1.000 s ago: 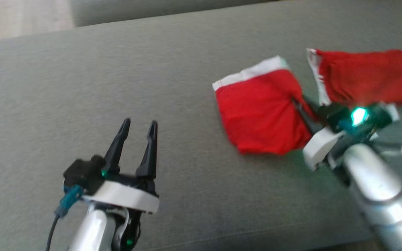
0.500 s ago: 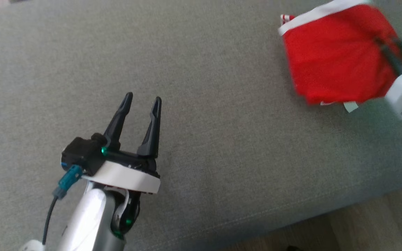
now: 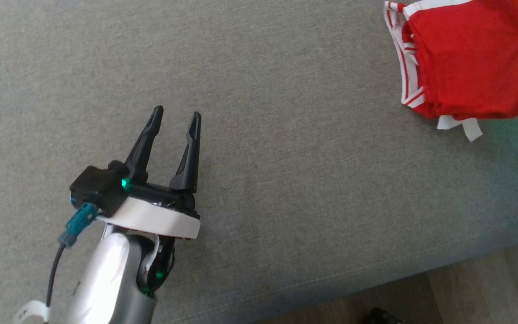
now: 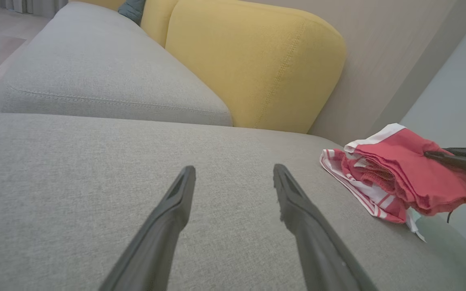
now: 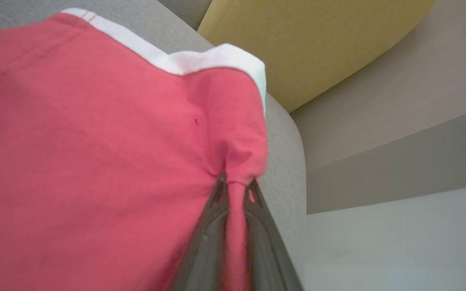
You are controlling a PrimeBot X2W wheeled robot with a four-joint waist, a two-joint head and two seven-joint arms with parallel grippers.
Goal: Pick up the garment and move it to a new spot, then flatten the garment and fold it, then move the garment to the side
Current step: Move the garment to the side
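- garment (image 3: 466, 63): red shorts with white trim, bunched into a folded bundle, far upper right of the head view, over the grey sofa seat (image 3: 286, 180) near its right end.
- right pincer (image 5: 237, 181): closed on a pinch of the red cloth, which puckers between the two tips in the right wrist view. It enters from the right edge of the left wrist view and bites the top garment.
- the striped-hem layers below are another folded garment lying on the seat; whether the held one above is lifted clear is hard to tell, probably only partly.
- left pincer (image 3: 176, 113): open and empty, low over bare seat at centre left of the head view, tips pointing up the frame.
- key relation: the garment is well apart from the left pincer, up and to the right of it. The right arm is the one on it.
- long axis of the bundle runs roughly left-right in the head view. The other garment's white-striped edge faces left, toward the left pincer; the held one's gripped side is on the right.
- yellow back cushion (image 4: 253, 60) sits behind the seat; floor (image 3: 488, 288) is at lower right of the head view, so the seat's front edge is close.
- stage, judged: the folding looks done and this is the move-to-the-side step, with the drop-off not yet made.
- risk: a one-point pinch may let the fold slump open on release.
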